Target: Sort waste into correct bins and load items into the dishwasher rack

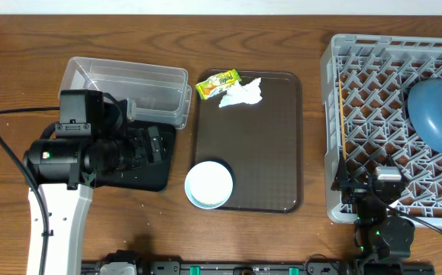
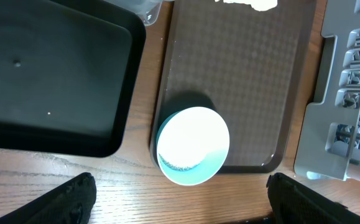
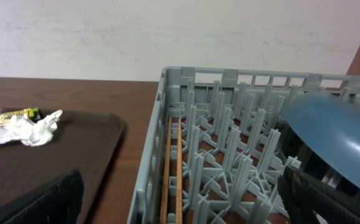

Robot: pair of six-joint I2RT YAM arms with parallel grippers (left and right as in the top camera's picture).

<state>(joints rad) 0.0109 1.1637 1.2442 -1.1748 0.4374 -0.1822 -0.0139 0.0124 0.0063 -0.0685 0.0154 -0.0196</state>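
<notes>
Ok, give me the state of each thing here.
blue bowl: upside down in dishwasher rack.
chopsticks: lying flat in rack.
mint-green bowl: upright on brown tray.
snack wrapper: on brown tray, unsorted.
tissue: crumpled, beside wrapper.
clear tub: looks empty.
black tray: few white specks.
left gripper: open, empty.
right gripper: open, empty.

The far left corner of the desk point(image 1: 22, 46) is free, while a large grey plastic lattice rack point(image 1: 332, 137) fills the right edge and a flat brown rectangular tray point(image 1: 266, 145) the middle.
</notes>
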